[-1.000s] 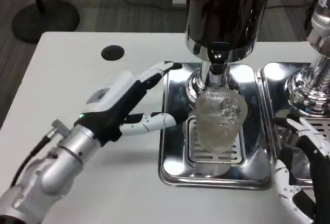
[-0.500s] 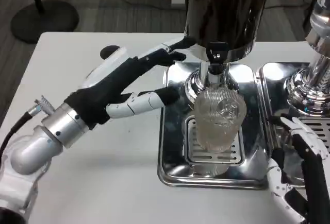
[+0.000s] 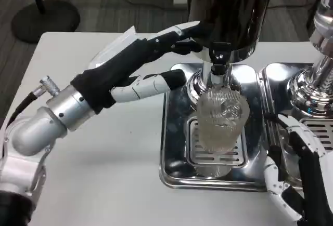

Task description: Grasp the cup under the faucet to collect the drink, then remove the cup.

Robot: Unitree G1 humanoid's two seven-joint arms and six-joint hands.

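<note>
A clear ribbed cup [image 3: 220,120] stands upright on the drip tray [image 3: 177,158], right under the faucet [image 3: 218,67] of the dark drink dispenser [image 3: 229,8]. My left hand [image 3: 138,62] hovers raised to the cup's left, fingers spread, its upper fingertips close to the dispenser body near the faucet. It holds nothing. My right hand [image 3: 296,176] sits low at the bottom right, just right of the tray, fingers apart and pointing up, clear of the cup.
A second steel tray and dispenser base [image 3: 312,93] stand at the right edge. White tabletop [image 3: 104,158] stretches left and in front of the tray. Past the table's far edge is floor with a round black stand base [image 3: 44,18].
My left hand has risen and reached right, from beside the tray up toward the faucet. My right hand has moved slightly left toward the tray. The cup has not moved.
</note>
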